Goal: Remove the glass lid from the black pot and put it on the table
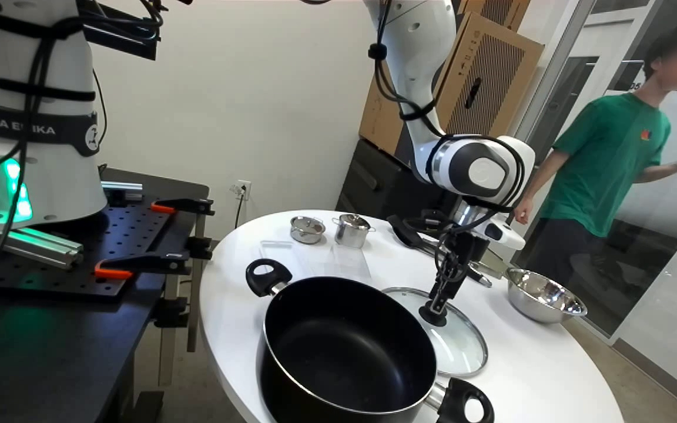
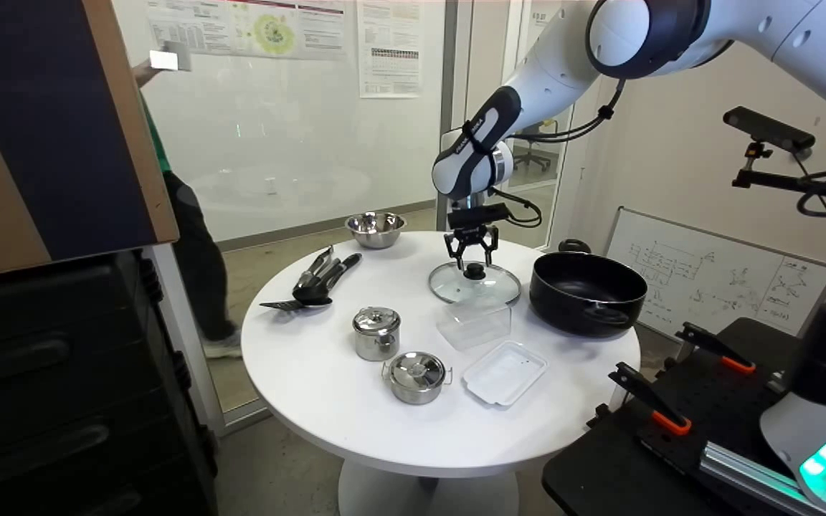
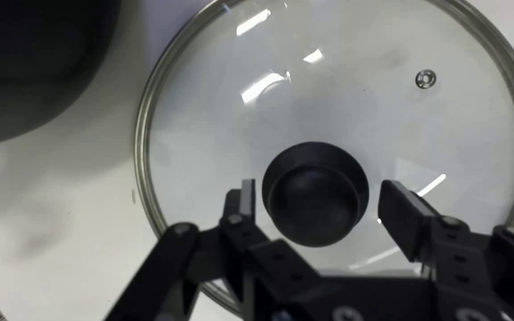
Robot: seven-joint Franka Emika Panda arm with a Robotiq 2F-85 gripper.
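The glass lid [image 1: 459, 346] lies flat on the white table [image 1: 538, 364], knob up, beside the black pot [image 1: 344, 352]. The lid also shows in an exterior view [image 2: 449, 288] and in the wrist view [image 3: 350, 111]. The pot stands upright and uncovered; it also shows in an exterior view [image 2: 585, 309] and at the upper left of the wrist view [image 3: 34, 71]. My gripper [image 3: 319, 198] is open and points down over the lid. Its fingers stand on both sides of the dark knob [image 3: 314, 207], with a gap on each side. Nothing is held.
A steel bowl [image 2: 376, 232] stands near the table's far edge. Two small lidded steel pots [image 2: 376, 335] [image 2: 417, 378], a clear plastic box [image 2: 477, 326], a white tray [image 2: 506, 374] and black utensils [image 2: 320, 283] lie around. A person [image 1: 615, 158] stands behind.
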